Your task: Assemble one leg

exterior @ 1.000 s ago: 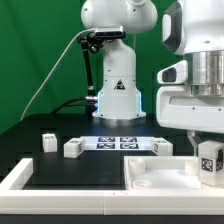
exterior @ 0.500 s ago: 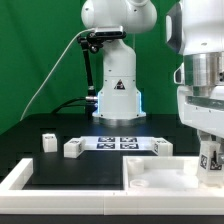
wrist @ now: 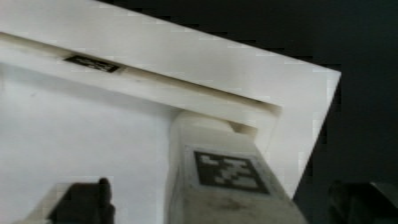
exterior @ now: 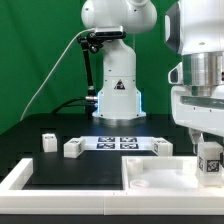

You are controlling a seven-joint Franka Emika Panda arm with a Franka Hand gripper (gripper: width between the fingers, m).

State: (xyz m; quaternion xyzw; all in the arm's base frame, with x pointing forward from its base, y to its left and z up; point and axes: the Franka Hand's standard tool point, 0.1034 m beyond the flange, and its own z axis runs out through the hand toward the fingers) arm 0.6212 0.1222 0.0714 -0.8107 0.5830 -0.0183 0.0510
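I am opening my claw (exterior: 208,146) around the small white plastic leg (exterior: 210,160), which stands upright at the large flat white square piece (exterior: 150,170), near its corner. Next move, I judge: turning the open claw back to re-grip the leg and screw it further.

No words, only a warning triangle (exterior: 117,87) on the robot base (exterior: 127,101).

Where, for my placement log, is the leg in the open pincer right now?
At the exterior view's far right, the leg stands upright in the open pincer, at the right end of the large white tray-like piece.
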